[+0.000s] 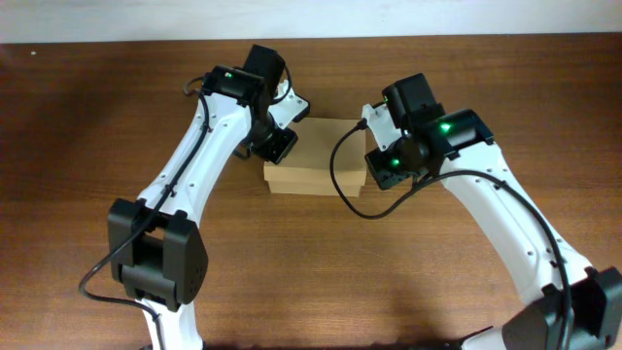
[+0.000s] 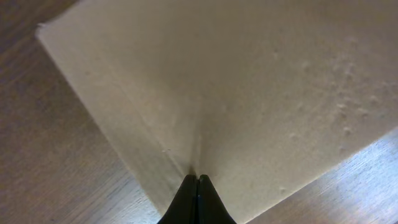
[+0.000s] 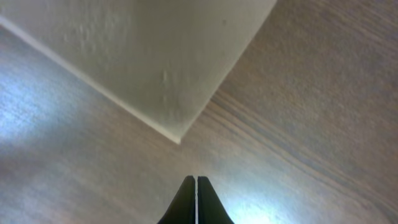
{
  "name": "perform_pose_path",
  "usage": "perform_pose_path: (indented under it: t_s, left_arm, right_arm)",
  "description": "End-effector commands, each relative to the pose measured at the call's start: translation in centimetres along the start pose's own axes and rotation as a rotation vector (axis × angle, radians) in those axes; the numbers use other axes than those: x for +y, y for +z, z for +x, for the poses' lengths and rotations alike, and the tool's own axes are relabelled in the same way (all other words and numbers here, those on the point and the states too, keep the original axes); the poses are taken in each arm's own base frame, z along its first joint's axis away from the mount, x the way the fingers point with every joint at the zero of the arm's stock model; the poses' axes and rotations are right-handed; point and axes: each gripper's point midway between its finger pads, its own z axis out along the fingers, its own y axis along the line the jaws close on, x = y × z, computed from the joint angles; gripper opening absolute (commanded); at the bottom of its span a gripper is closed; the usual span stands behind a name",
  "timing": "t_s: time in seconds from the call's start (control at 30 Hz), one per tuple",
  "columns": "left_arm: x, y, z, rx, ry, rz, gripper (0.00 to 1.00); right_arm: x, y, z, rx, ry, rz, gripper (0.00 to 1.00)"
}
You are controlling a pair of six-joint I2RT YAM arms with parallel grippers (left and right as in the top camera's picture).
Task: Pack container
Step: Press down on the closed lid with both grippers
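The container point(image 1: 319, 156) is a plain tan cardboard box with its lid down, lying on the wooden table between the two arms. In the left wrist view it point(image 2: 236, 87) fills most of the frame. My left gripper point(image 2: 198, 179) is shut and empty, its tips a little above the box's top near the left edge point(image 1: 275, 146). My right gripper point(image 3: 196, 180) is shut and empty, over bare wood just off the box's corner point(image 3: 155, 56), at the box's right end point(image 1: 384, 167).
The wooden table point(image 1: 321, 282) spreads around the box. A pale wall strip runs along the table's far edge point(image 1: 389, 19). A black cable point(image 1: 340, 180) from the right arm loops over the box's right front.
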Motion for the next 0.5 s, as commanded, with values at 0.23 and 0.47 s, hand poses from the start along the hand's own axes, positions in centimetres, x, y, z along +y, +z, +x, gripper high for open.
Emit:
perform_pose_path:
  t_s: [0.23,0.47]
  left_arm:
    - [0.0,0.7,0.8,0.014,0.013,-0.010,0.02]
    - [-0.1,2.2,1.8,0.039,0.009,-0.002,0.02]
  right_arm:
    - [0.4,4.4,-0.7,0.033,0.025,-0.076,0.04]
    - [0.4,4.4,-1.0,0.026,0.023,-0.075,0.04]
